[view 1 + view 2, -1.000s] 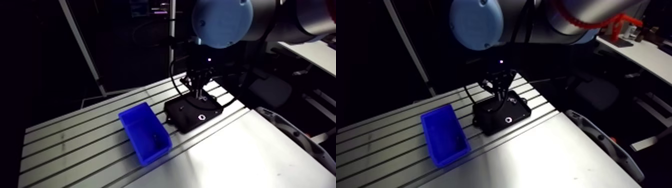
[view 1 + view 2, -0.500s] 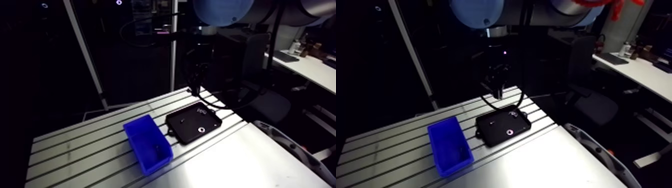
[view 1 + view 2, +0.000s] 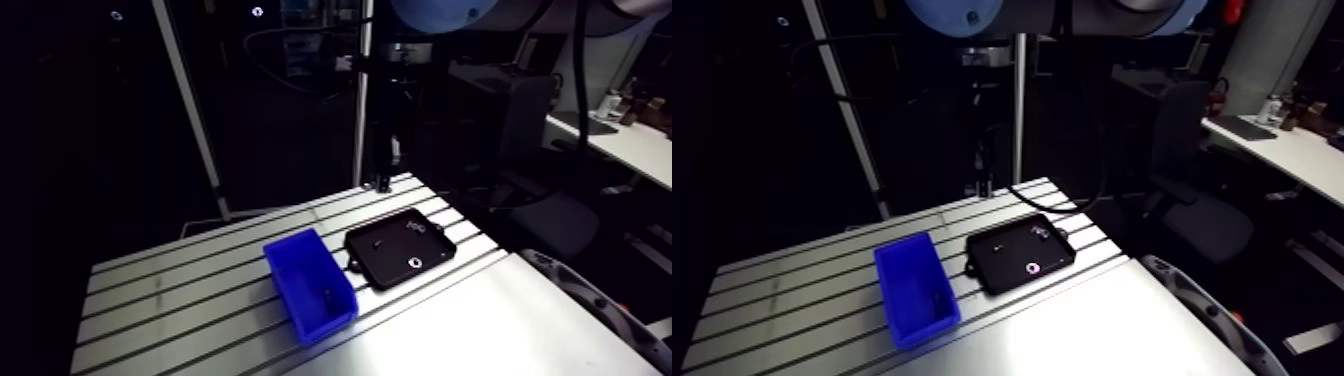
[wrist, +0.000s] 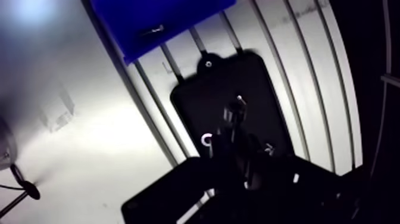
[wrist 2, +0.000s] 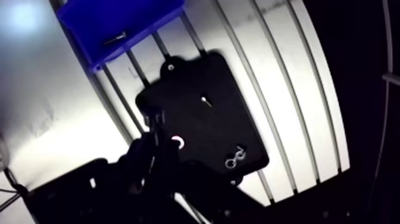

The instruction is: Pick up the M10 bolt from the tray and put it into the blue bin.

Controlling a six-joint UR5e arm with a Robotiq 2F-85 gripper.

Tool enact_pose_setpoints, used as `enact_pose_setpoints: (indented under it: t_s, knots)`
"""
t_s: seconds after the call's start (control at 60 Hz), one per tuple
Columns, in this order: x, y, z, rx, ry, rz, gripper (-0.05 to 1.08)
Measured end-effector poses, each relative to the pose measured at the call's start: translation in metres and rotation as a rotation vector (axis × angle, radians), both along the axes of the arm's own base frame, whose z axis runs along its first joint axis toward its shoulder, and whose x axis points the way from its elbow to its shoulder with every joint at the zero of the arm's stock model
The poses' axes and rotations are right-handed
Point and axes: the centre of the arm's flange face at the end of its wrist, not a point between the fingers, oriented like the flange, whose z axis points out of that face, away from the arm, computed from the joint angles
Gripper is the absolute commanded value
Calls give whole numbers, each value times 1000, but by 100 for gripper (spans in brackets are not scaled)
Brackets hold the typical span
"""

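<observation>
The black tray (image 4: 253,77) lies on the slotted table next to the blue bin (image 4: 172,12). My gripper (image 4: 234,117) hangs high above the tray, its dark fingers drawn together on a small grey threaded piece, the M10 bolt (image 4: 236,107). In the arm view the gripper (image 3: 382,180) is well above the table's far edge, behind the tray (image 3: 385,262) and to the right of the bin (image 3: 300,262). A small pale pin (image 5: 205,102), a ring (image 5: 177,142) and a pair of washers (image 5: 234,159) lie in the tray.
A small dark screw-like part (image 4: 152,31) lies inside the blue bin. A smooth metal sheet (image 3: 470,330) covers the near right of the table, and bare slotted table (image 3: 170,300) stretches to the left of the bin.
The gripper has risen from down at the tray to high above it. The arm camera has shifted slightly, so the tray and bin look a bit lower in its view.
</observation>
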Motion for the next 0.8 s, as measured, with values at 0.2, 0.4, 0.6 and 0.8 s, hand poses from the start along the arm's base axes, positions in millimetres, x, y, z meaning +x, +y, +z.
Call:
enact_pose_setpoints:
  t_s: [0.2,0.4,0.6,0.8]
  knots:
    - [-1,-28,-2,-11,-4,198,102]
    - [0,-65,-5,-13,-10,312,102]
    - [2,-102,-13,-16,-26,374,102]
    - [6,-133,-27,-10,-33,386,102]
